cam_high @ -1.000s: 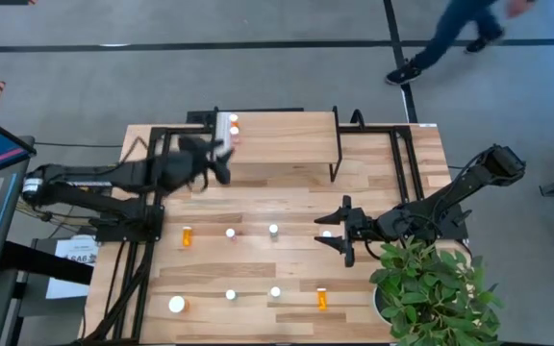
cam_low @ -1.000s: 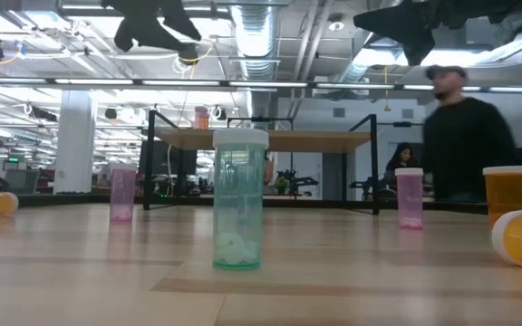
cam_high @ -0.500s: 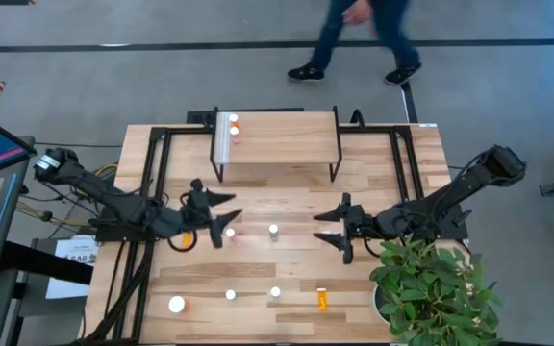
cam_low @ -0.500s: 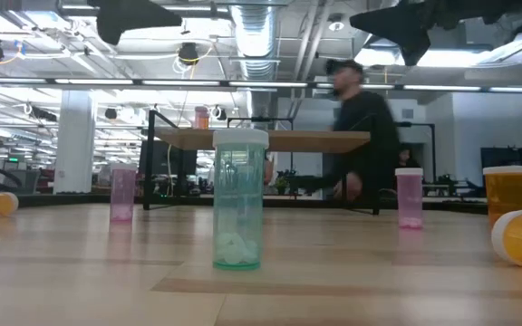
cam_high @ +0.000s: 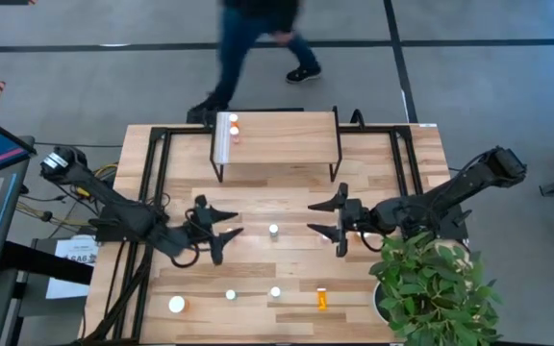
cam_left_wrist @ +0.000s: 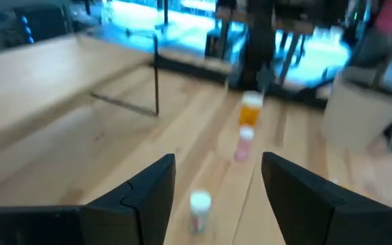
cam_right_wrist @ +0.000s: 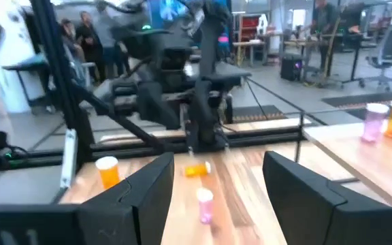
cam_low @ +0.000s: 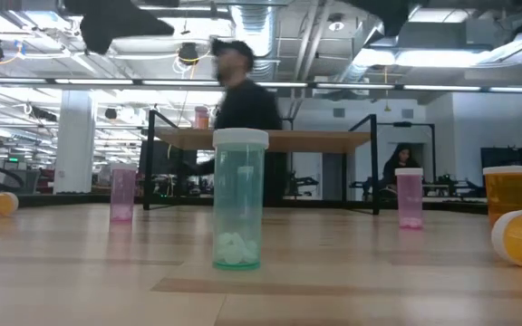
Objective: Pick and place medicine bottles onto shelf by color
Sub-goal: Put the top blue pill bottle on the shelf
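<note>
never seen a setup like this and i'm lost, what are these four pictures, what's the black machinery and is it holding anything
The black machinery is two robot arms at a wooden table, each ending in a two-finger claw. One picture looks straight down from above, one looks level across the tabletop, and two come from cameras on the arms' wrists, so the dark shapes at their bottom edges are the claws' own fingers.

The left gripper and right gripper both hang open over the middle of the table, holding nothing.

Small medicine bottles with white caps stand or lie scattered on the table. At the far edge is a small raised shelf with two bottles on its left end. A person walks past behind.
</note>
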You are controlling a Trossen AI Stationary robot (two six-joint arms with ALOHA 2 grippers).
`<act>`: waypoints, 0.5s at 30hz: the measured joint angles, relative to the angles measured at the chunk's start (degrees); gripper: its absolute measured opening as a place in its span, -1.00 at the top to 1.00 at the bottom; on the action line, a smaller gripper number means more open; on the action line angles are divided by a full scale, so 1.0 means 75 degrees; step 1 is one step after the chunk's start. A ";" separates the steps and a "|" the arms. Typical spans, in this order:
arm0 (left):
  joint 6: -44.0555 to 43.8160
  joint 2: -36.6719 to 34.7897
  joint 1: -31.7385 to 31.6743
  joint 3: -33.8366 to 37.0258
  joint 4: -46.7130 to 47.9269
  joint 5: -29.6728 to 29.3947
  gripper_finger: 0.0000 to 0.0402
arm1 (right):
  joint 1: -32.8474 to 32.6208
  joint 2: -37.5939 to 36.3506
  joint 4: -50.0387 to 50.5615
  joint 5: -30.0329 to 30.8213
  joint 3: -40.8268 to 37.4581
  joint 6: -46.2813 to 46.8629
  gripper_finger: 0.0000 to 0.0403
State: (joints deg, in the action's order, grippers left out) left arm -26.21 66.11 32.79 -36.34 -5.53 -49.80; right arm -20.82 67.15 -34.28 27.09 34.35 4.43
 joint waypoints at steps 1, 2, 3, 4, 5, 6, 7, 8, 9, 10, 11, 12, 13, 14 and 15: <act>-0.0061 0.0167 0.0027 0.0000 0.0100 0.0081 -0.03 | 0.0003 0.0030 -0.0074 0.0000 0.0003 -0.0007 -0.24; -0.0168 0.0323 0.0035 0.0003 0.0149 0.0192 -0.03 | 0.0028 0.0081 -0.0161 0.0000 0.0017 -0.0047 -0.24; -0.0277 0.0461 0.0036 0.0003 0.0148 0.0313 -0.03 | 0.0070 0.0101 -0.0132 -0.0006 0.0019 -0.0143 -0.24; -0.0385 0.0569 0.0036 -0.0002 0.0151 0.0443 -0.03 | 0.0092 0.0103 -0.0073 -0.0016 0.0009 -0.0233 -0.24; -0.0479 0.0666 0.0036 -0.0029 0.0182 0.0572 -0.03 | 0.0093 0.0103 -0.0083 -0.0020 0.0009 -0.0256 -0.24; -0.0568 0.0727 0.0036 -0.0049 0.0184 0.0700 -0.03 | 0.0097 0.0099 -0.0110 -0.0022 0.0010 -0.0268 -0.24; -0.0624 0.0750 0.0036 -0.0056 0.0186 0.0817 -0.03 | 0.0113 0.0097 -0.0120 -0.0020 0.0012 -0.0291 -0.24; -0.0667 0.0774 0.0036 -0.0071 0.0170 0.0887 -0.03 | 0.0147 0.0097 -0.0111 -0.0020 0.0012 -0.0368 -0.24; -0.0675 0.0787 0.0036 -0.0079 0.0159 0.0966 -0.03 | 0.0154 0.0097 -0.0100 -0.0020 0.0012 -0.0473 -0.24; -0.0680 0.0781 0.0036 -0.0079 0.0220 0.0979 -0.03 | 0.0151 0.0097 -0.0109 -0.0020 0.0012 -0.0567 -0.24; -0.0686 0.0778 0.0041 -0.0079 0.0284 0.0980 -0.03 | 0.0142 0.0097 -0.0126 -0.0020 0.0012 -0.0627 -0.24; -0.0686 0.0778 0.0059 -0.0079 0.0352 0.0980 -0.03 | 0.0142 0.0097 -0.0123 -0.0020 0.0012 -0.0658 -0.24; -0.0686 0.0777 0.0069 -0.0079 0.0427 0.0981 -0.03 | 0.0142 0.0097 -0.0121 -0.0020 0.0012 -0.0659 -0.24; -0.0686 0.0775 0.0074 -0.0082 0.0516 0.0982 -0.03 | 0.0150 0.0097 -0.0119 -0.0020 0.0012 -0.0661 -0.24; -0.0691 0.0775 0.0074 -0.0082 0.0636 0.0990 -0.03 | 0.0175 0.0097 -0.0120 -0.0026 0.0012 -0.0666 -0.24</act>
State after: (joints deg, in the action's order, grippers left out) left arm -31.39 71.92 33.34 -36.95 -0.76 -42.38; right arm -19.50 67.88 -35.18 26.89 34.44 -0.57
